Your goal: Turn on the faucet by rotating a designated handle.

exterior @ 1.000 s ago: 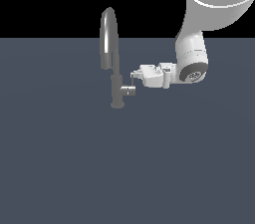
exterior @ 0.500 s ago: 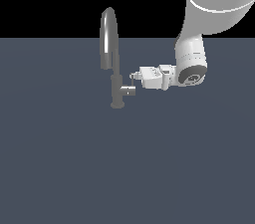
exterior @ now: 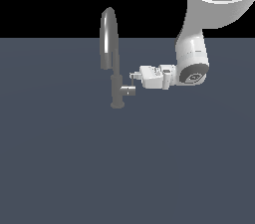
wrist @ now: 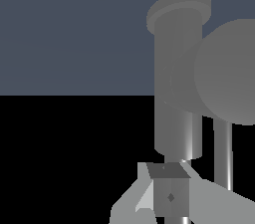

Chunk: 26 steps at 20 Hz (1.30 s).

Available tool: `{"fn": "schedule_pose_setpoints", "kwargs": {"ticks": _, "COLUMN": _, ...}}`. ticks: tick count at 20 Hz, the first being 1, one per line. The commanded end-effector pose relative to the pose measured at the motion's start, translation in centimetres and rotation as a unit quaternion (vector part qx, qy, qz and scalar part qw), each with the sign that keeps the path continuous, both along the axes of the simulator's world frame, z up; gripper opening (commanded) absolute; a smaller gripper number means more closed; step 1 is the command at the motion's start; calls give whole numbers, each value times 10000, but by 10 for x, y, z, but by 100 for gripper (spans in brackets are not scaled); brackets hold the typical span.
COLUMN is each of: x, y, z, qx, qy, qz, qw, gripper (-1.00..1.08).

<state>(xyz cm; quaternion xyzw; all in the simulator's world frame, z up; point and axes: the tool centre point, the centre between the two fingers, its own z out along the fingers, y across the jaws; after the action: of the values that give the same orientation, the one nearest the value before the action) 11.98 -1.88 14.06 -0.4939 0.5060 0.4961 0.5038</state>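
Where the exterior view looks down on a flat slate-blue bench [exterior: 69,168] under a black background, a tall grey metal faucet [exterior: 116,81] stands upright near the middle of the surface. Its slim body rises from a small round base, and its narrow spout arches high and curls down toward the exterior view's left. Low on the faucet body, a short grey cylinder, the handle [exterior: 129,90], juts sideways toward the exterior view's right. A white Franka arm [exterior: 191,61] comes down from above on the faucet's right in this view and bends at the wrist, so its hand lies level and points at the faucet. The pincer [exterior: 133,75] is at the handle, just above the stub, with its tips very close to or touching it. At this size I cannot tell how far apart the fingers are, or whether they grip anything.

Seen from the wrist view, the faucet [wrist: 178,83] fills much of the frame at close range, a grey column with a flared round base. The handle [wrist: 226,71] shows as a large round grey disc, end-on, beside that column, with a thin rod running from it. Both pale grey fingertips are visible near the column. The two tips are together or nearly so.
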Motion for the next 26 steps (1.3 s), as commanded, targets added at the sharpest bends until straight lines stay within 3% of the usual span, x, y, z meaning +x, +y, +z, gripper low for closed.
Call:
{"fn": "schedule_pose_setpoints", "kwargs": {"ticks": 1, "x": -5, "y": 0, "z": 2, "qx": 0, "qy": -1, "qz": 0, "qw": 10000, "gripper": -100}}
{"fn": "schedule_pose_setpoints", "kwargs": {"ticks": 9, "x": -14, "y": 0, "z": 5, "qx": -6, "qy": 2, "qz": -13, "qw": 10000, "gripper": -100}}
{"fn": "schedule_pose_setpoints", "kwargs": {"ticks": 24, "x": -51, "y": 1, "z": 5, "qx": 0, "qy": 0, "qz": -1, "qw": 10000, "gripper": -100}}
{"fn": "schedule_pose_setpoints", "kwargs": {"ticks": 26, "x": -45, "y": 1, "z": 9, "qx": -14, "qy": -47, "qz": -21, "qw": 10000, "gripper": -100}}
